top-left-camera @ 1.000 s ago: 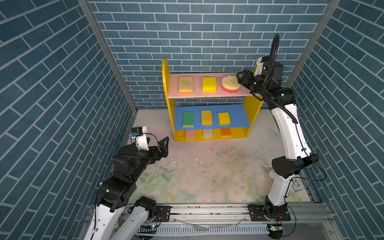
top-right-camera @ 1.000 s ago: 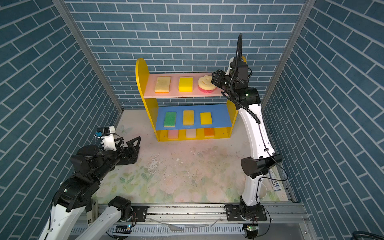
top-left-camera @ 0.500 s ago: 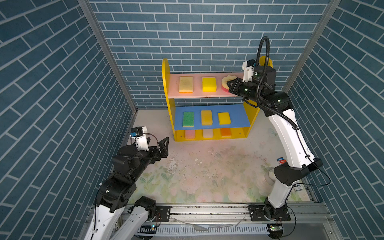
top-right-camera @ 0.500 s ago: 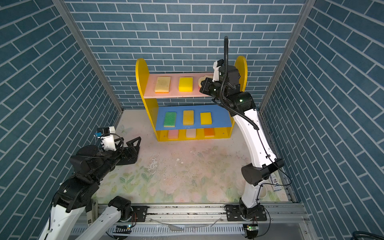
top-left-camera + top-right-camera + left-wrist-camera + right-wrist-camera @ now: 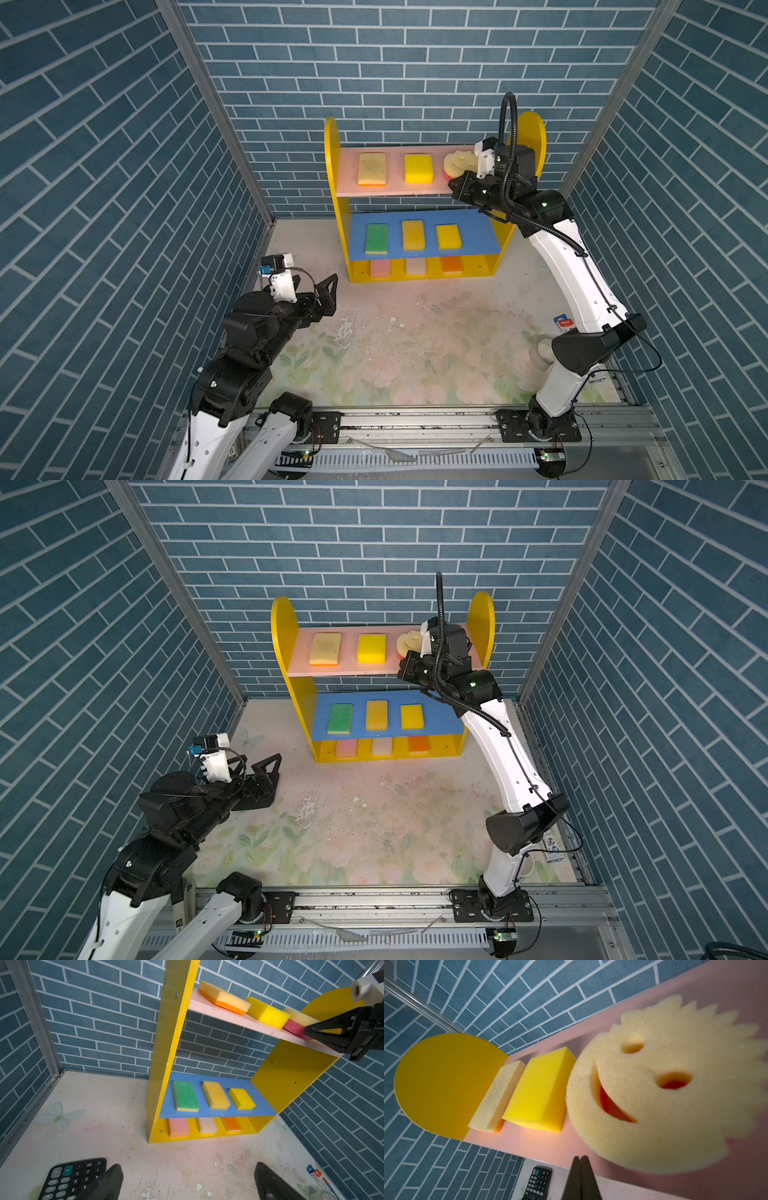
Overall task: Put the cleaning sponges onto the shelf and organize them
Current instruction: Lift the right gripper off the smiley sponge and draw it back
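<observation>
We take the table (image 5: 415,345) first. No sponge lies loose on it that we can see, only a black calculator (image 5: 72,1178), and the left arm (image 5: 249,332) is held well above the table with the left jaws spread wide and empty, best left parked. At the back, the shelf (image 5: 331,166) holds all nine cleaning sponges, three to a level. The yellow base has pink (image 5: 380,268), whitish (image 5: 415,266) and orange (image 5: 451,265). The blue middle board (image 5: 478,241) has green (image 5: 377,238), tan (image 5: 413,235) and yellow (image 5: 449,237). The pink top board (image 5: 395,189) has an orange-backed tan pad (image 5: 372,168), a bright yellow block (image 5: 419,168) and the round smiley-face sponge (image 5: 664,1084). We judge that only tidying remains, since the smiley sits at the right end, close to the board's front edge. The right jaws are pressed fully together with nothing between them. Their tip is at that front edge, just beside the sponge's pink scouring underside, though we cannot tell whether it touches. To do this well, we use the closed tip as a blunt pusher, low against the firmer pink layer rather than the soft foam. We ease it slowly toward the back wall, because foam squashes and springs and the shelf looks light enough to shift. We keep the push straight so the smiley stays apart from the yellow block, then draw the tip straight back without dragging the sponge forward.
</observation>
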